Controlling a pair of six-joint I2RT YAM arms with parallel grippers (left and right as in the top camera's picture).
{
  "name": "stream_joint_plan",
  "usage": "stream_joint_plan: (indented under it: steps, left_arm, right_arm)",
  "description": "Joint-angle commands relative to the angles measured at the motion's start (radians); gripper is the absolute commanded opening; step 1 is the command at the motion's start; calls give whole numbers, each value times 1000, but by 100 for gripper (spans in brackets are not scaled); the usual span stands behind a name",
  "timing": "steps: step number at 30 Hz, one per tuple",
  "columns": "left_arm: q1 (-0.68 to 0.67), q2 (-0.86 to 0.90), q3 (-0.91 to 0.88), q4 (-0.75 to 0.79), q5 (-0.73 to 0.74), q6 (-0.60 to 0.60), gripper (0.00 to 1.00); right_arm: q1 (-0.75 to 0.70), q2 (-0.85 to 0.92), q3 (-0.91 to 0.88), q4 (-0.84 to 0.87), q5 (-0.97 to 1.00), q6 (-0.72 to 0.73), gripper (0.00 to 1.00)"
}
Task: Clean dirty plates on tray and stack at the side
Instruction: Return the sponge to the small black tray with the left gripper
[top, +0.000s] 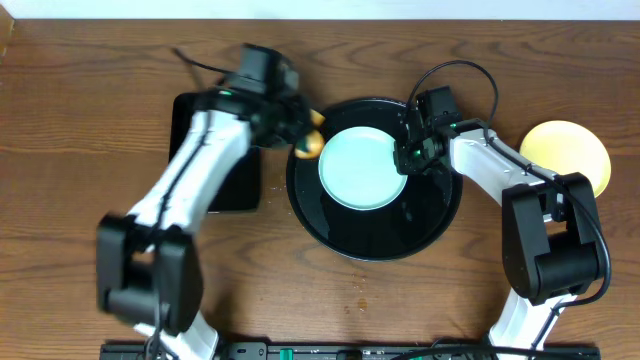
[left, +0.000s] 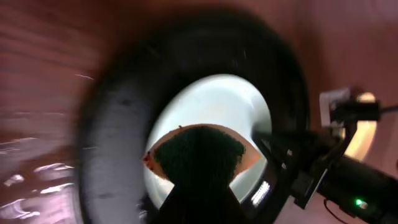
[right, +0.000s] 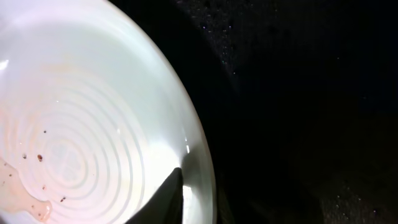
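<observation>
The mint plate (top: 360, 168) lies on the black tray (top: 375, 238).
The left pincer (top: 303, 133) pinches a sponge (top: 310, 145) at the tray's left rim; the right pincer (top: 408, 158) sits at the plate's right edge, spread or not I cannot tell. A yellow plate (top: 567, 152) lies on the tabletop (top: 80, 120) right of the tray.

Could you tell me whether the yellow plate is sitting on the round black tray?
No, the yellow plate lies on the tabletop beside the round black tray, which carries a pale mint plate.
</observation>
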Motion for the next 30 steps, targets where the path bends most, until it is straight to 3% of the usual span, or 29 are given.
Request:
stream_joint_plan:
  steps: [1, 4, 8, 11, 13, 18, 24, 30]
  left_arm:
    - [60, -19, 14, -86, -186, 86, 8]
    - [110, -8, -2, -160, -350, 114, 8]
    - [167, 9, -58, -160, -462, 136, 8]
    - [201, 26, -99, -128, -463, 143, 8]
    - [215, 42, -120, -96, -463, 159, 8]
    - [224, 102, -150, -5, -463, 247, 8]
    - [224, 154, -152, 0, -463, 251, 13]
    - [224, 154, -153, 0, -463, 251, 13]
  right_arm:
    - [6, 29, -10, -8, 21, 5, 23]
    - [6, 29, -10, -8, 21, 5, 29]
    - [6, 29, -10, -8, 21, 5, 28]
    - [6, 29, -10, -8, 21, 5, 23]
    - [6, 29, -10, -8, 21, 5, 1]
    - [6, 29, -10, 6, 23, 3, 1]
    - [6, -13, 29, 3, 44, 0, 1]
    - [27, -202, 66, -60, 259, -85, 1]
